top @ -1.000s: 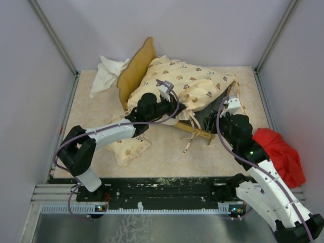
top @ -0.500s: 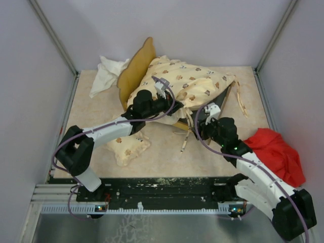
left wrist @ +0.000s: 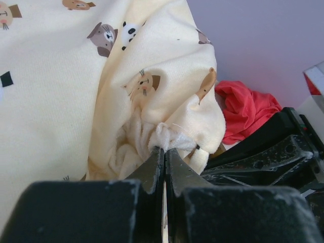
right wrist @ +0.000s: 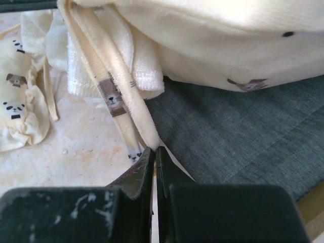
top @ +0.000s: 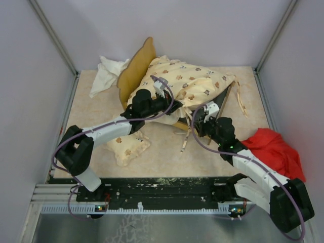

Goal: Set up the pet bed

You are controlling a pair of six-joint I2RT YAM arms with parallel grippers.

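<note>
The bed frame [top: 132,76] sits at the middle rear of the table [top: 162,162], with its wavy headboard standing at the left end. Its dark grey base [right wrist: 243,152] is partly exposed on the right side. The cushion [top: 190,83] lies bunched on top of the frame, covers most of it, and is not seated flat in the base. The left arm [top: 109,131] reaches forward to the near left edge of the cushion. Its jaws are closed and pinch the fleecy white edge of the cushion's underside, as the left wrist view shows. The right arm [top: 253,169] reaches in from the right to the near right corner of the frame. Its jaws are closed on a cream tie strap [right wrist: 114,61] that hangs from the cushion, with the tips just above the edge of the grey base. The small pillow [top: 129,147] lies flat on the table, in front of the frame and beneath the left arm, apart from the cushion. A white cloth [top: 106,73] lies at the rear left, just beside the headboard. A red cloth [top: 276,152] lies at the right edge of the table, beside the right arm.
</note>
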